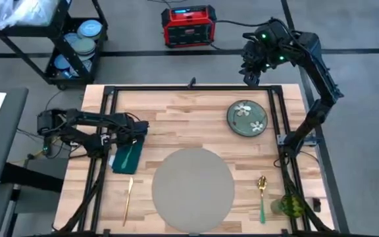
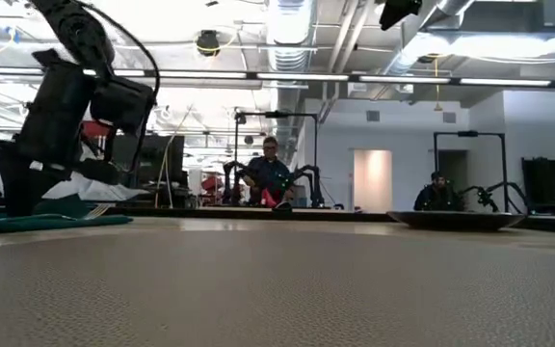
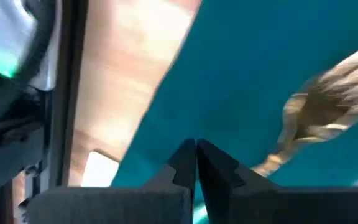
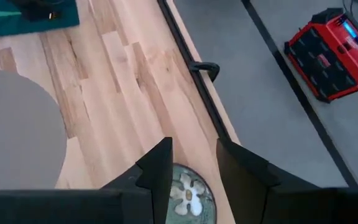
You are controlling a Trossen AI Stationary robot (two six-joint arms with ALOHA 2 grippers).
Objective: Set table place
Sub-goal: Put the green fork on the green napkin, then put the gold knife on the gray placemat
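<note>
Grey round placemat [image 1: 193, 188] lies flat at the table's [image 1: 176, 112] near-centre; thin and floppy, probably best pinched at its rim. Left gripper [image 3: 195, 163] has fingers pressed together over the green napkin [image 1: 127, 157], nothing visibly held. Right gripper [image 4: 192, 167] hangs part-open and empty above the flowered plate [image 1: 247, 118].

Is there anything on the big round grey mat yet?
No, it is bare. The grey mat shows nothing on it from above; the flowered plate sits apart on the table.
</note>
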